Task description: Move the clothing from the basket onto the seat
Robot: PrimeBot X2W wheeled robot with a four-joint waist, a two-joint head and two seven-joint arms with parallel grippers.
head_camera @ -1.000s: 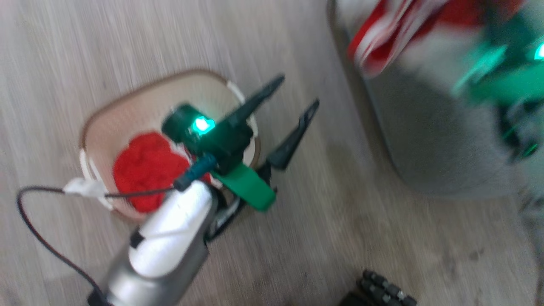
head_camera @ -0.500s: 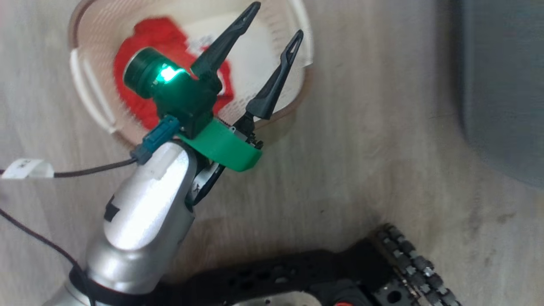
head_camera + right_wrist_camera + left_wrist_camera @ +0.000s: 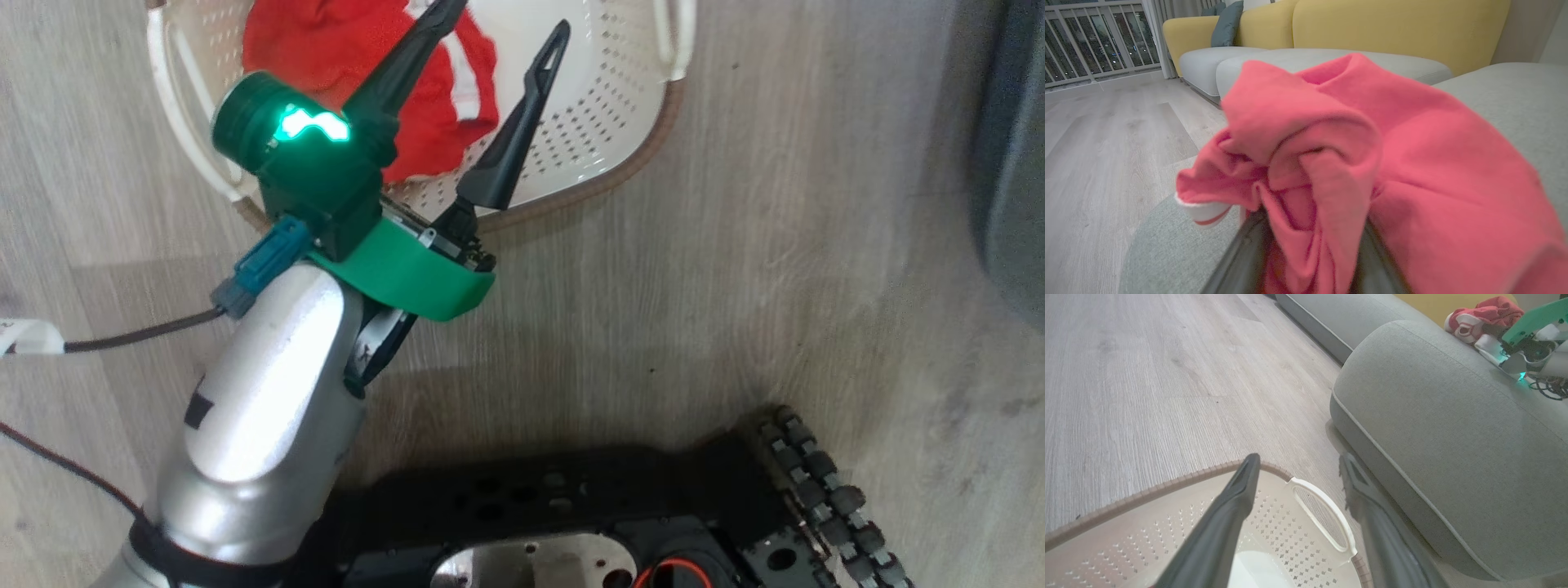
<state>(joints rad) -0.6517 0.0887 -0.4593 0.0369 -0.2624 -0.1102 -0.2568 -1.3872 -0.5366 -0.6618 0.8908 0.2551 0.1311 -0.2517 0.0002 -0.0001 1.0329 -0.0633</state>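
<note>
Pale wood-look floor [image 3: 735,310] underneath; yellow sofa [image 3: 1392,24] in background. Basket [image 3: 620,175] stands on floor, near grey-green seat [image 3: 1433,416]. Red garment [image 3: 359,49] with white stripes lies inside basket. Left pincer [image 3: 504,23] hangs above basket, fingers wide apart, nothing between them. Right pincer [image 3: 1312,232] at seat top; second red garment [image 3: 1392,155] bunched between and over its fingers, resting on cushion. Clamped or let go: cannot tell.

Wide-spread fingers [image 3: 1229,510] above cream perforated basket [image 3: 1147,494], near its white handle [image 3: 1327,512]. Grey-green seat [image 3: 1433,416] just beside basket. Red-and-white clothing [image 3: 1484,312] bunched on seat's far end. Pale wood floor [image 3: 1147,375] beyond.
</note>
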